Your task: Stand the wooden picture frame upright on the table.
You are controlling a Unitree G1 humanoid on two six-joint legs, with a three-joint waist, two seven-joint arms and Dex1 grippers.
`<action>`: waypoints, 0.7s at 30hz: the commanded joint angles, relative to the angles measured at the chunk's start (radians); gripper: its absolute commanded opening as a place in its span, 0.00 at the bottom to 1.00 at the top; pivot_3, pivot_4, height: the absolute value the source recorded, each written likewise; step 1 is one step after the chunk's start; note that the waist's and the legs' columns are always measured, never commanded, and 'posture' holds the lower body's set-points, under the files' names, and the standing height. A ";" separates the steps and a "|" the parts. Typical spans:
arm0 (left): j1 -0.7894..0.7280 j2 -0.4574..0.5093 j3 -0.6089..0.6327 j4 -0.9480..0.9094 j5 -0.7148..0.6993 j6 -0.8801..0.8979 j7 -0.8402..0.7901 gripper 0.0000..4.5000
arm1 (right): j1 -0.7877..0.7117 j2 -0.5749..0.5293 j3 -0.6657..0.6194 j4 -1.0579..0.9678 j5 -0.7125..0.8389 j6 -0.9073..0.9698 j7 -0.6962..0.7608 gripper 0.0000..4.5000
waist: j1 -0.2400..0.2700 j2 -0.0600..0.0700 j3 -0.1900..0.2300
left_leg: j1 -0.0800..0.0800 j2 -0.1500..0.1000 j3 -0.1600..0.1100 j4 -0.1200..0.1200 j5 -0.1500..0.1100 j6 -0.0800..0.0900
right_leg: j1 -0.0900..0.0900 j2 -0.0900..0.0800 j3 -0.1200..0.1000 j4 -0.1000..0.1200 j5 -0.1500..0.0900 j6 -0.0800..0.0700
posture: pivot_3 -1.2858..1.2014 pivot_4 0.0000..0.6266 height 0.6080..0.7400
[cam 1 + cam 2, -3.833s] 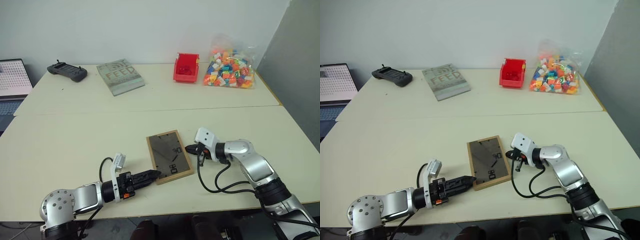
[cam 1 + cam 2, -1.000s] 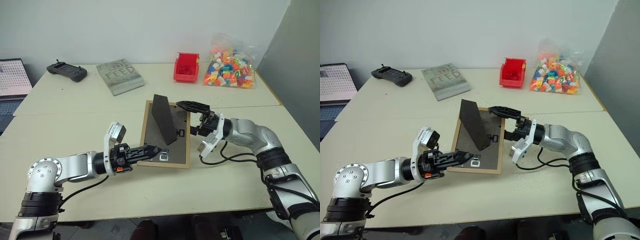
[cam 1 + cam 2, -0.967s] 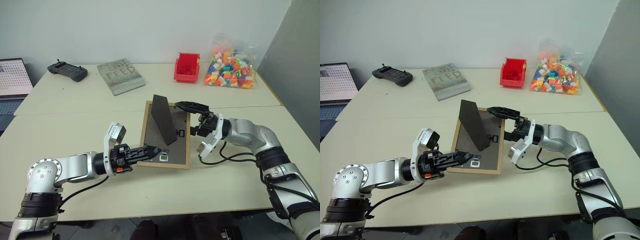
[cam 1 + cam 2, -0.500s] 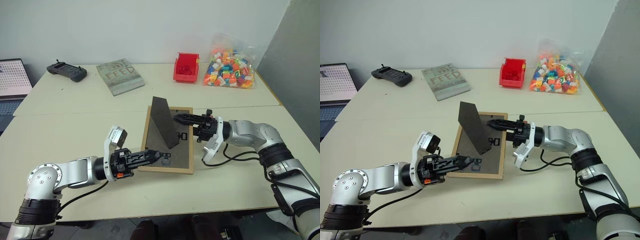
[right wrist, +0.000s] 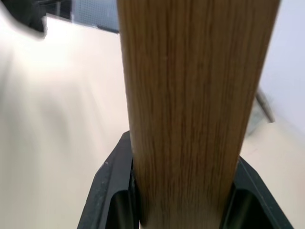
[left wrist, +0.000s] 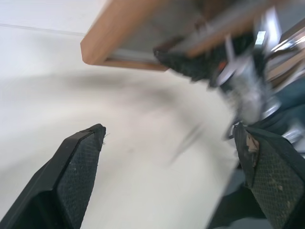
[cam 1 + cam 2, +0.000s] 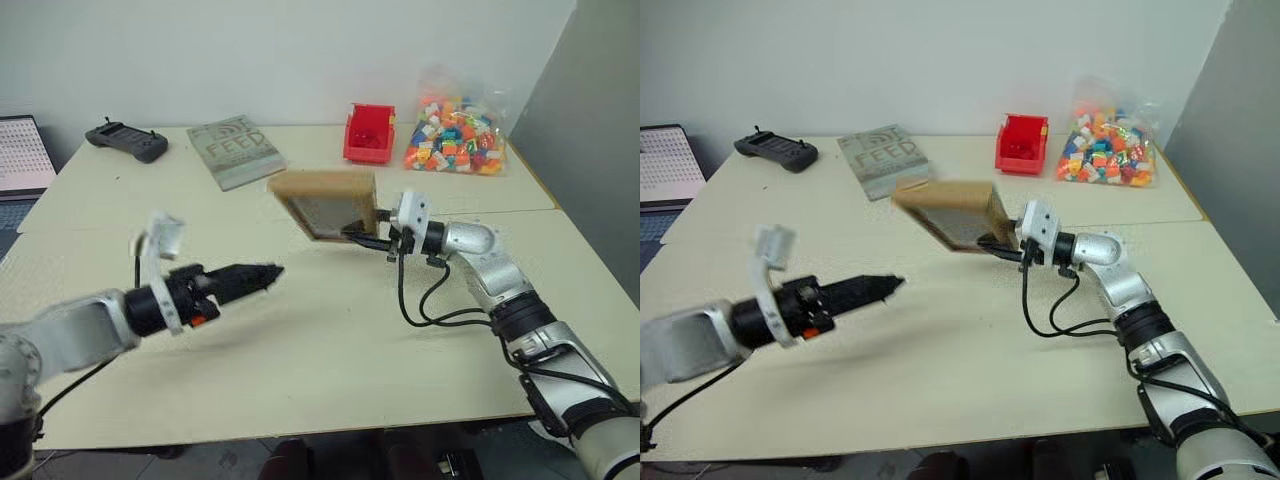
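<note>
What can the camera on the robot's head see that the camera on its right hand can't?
Only the head view takes in the whole left end effector, open and away from the frame, plus the grey book, red bin and bag of bricks. Only the right wrist view gives a close look at the wood grain along the frame's edge. Both share the picture frame gripped by the right end effector above the table.
</note>
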 commanded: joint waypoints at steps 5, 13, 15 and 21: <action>0.067 -0.131 -0.194 -0.181 0.642 -0.301 -0.033 1.00 | -0.098 0.181 -0.136 0.251 0.017 0.110 0.022 0.30 | 0.003 0.001 0.000 | 0.000 0.000 0.000 -0.001 0.000 -0.001 | -0.001 0.001 0.000 0.000 0.001 -0.001 | 0.52 0.24 1.00; 0.199 -0.207 -0.212 -0.173 0.820 -0.405 -0.131 1.00 | -0.038 0.259 -0.185 0.419 -0.080 -0.046 0.014 0.30 | 0.000 0.001 0.000 | -0.001 0.000 0.003 -0.001 0.000 0.000 | -0.002 0.001 0.002 0.000 0.001 0.000 | 0.52 0.24 1.00; 0.201 -0.224 -0.203 -0.166 0.821 -0.402 -0.140 1.00 | -0.026 0.265 -0.194 0.435 -0.099 -0.064 0.013 0.30 | 0.000 0.001 0.000 | 0.000 0.000 0.002 -0.001 -0.001 0.001 | -0.002 0.001 0.002 0.001 0.001 0.000 | 0.52 0.24 1.00; 0.150 -0.233 -0.180 -0.122 0.813 -0.370 -0.188 1.00 | 0.057 0.246 -0.192 0.352 -0.143 -0.064 0.026 0.30 | 0.002 0.001 0.000 | 0.001 0.000 0.001 0.000 -0.002 0.003 | 0.000 0.001 0.000 0.001 0.001 0.000 | 0.52 0.24 1.00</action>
